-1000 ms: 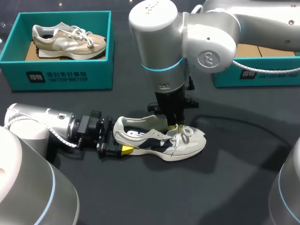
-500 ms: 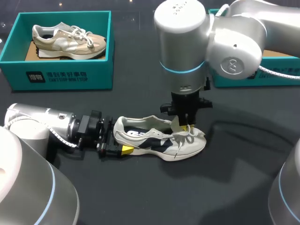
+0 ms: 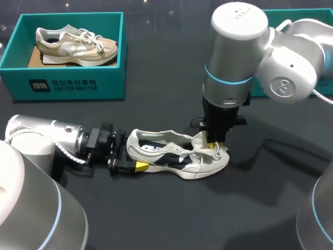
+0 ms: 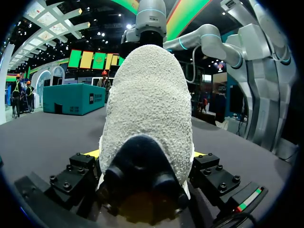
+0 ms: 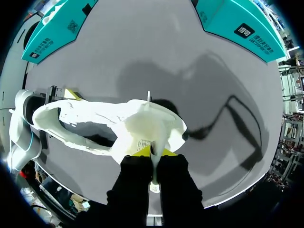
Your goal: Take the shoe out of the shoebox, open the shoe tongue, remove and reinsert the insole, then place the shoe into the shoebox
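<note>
my left pincer (image 3: 127, 165) lies low on the dark table (image 3: 156, 219), clamped on the heel of the shoe (image 3: 177, 156). in its own wrist view the pale, rough heel (image 4: 147, 109) fills the gap between the two fingers, and a sliver of yellow tip shows at either side of it. the shoe is white and grey with dark side panels. it stands upright on its sole, outside any box, with the toe pointing away from this pincer.

my right pincer (image 3: 214, 143) comes straight down over the front of the shoe and is pinched together on the tongue (image 3: 205, 140). the tongue (image 5: 147, 128) is lifted and folded toward the toe, so its pale underside faces the wrist camera. a small printed label (image 5: 143, 144) sits there just ahead of the fingertips, its writing too small to read. the laces (image 3: 200, 153) hang loose beside the pincer.

the teal shoebox (image 3: 307, 14) stands beyond my right pincer, mostly hidden behind that arm. it carries black print on its outer wall (image 5: 244, 31). an other teal box (image 3: 62, 83) stands well beyond my left pincer. it has a black logo block and a line of lettering on its front wall, and a beige shoe (image 3: 75, 44) lies inside it on brown card.
</note>
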{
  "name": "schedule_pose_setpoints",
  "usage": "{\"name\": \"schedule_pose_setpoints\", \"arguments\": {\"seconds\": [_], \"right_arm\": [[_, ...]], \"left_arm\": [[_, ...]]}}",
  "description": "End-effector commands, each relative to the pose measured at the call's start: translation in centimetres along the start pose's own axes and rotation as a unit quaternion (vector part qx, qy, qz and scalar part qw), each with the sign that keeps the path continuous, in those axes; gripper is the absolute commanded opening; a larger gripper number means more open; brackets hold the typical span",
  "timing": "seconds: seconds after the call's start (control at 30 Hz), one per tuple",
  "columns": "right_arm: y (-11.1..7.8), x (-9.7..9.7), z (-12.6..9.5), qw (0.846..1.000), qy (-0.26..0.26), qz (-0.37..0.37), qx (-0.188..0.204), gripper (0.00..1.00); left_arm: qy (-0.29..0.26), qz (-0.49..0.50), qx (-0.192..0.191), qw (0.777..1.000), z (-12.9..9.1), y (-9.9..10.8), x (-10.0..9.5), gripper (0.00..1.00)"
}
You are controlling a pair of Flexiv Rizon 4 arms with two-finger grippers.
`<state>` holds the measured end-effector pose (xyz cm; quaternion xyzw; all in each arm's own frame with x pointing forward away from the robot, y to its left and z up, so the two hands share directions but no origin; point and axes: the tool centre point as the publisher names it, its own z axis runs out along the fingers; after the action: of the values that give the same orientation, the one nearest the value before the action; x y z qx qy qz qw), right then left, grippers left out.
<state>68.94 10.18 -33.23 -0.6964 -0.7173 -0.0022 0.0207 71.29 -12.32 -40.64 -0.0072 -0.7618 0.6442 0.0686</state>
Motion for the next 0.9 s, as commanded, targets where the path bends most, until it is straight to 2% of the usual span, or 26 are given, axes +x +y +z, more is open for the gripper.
{"name": "schedule_pose_setpoints", "arguments": {"seconds": [0.03, 0.07, 0.13, 0.23, 0.3, 0.37, 0.73, 0.9], "right_arm": [[-0.2, -0.8, 1.3, 0.997, 0.075, 0.004, 0.004, 0.0], [-0.2, -0.9, 1.4, 0.997, 0.073, 0.009, 0.007, 0.05], [-0.3, -1.0, 1.4, 0.997, 0.071, 0.013, 0.007, 0.31], [-0.6, -1.2, 1.2, 0.998, 0.061, 0.022, 0.009, 0.5], [-0.7, -1.4, 1.2, 0.998, 0.051, 0.03, 0.009, 0.8], [-0.7, -1.7, 1.3, 0.998, 0.047, 0.034, 0.008, 0.88], [-0.2, -3.2, 2.1, 0.998, 0.042, 0.048, 0.004, 0.87], [0.0, -3.6, 1.1, 0.998, 0.041, 0.045, -0.007, 0.83]], "left_arm": [[-0.001, 0.0, 0.0, 1.0, -0.1, 0.3, 0.1, 0.0], [-0.001, 0.0, 0.0, 1.0, -0.1, 0.3, 0.1, 0.0], [-0.001, 0.0, 0.0, 1.0, -0.1, 0.3, 0.1, 0.0], [-0.001, 0.0, 0.0, 1.0, -0.1, 0.3, 0.1, 0.0], [-0.001, 0.0, 0.0, 1.0, -0.1, 0.3, 0.1, 0.0], [-0.001, 0.0, 0.0, 1.0, -0.1, 0.3, 0.1, 0.0], [-0.001, 0.0, 0.0, 1.0, -0.1, 0.3, 0.1, 0.0], [-0.001, 0.0, 0.0, 1.0, -0.1, 0.3, 0.1, 0.0]]}}
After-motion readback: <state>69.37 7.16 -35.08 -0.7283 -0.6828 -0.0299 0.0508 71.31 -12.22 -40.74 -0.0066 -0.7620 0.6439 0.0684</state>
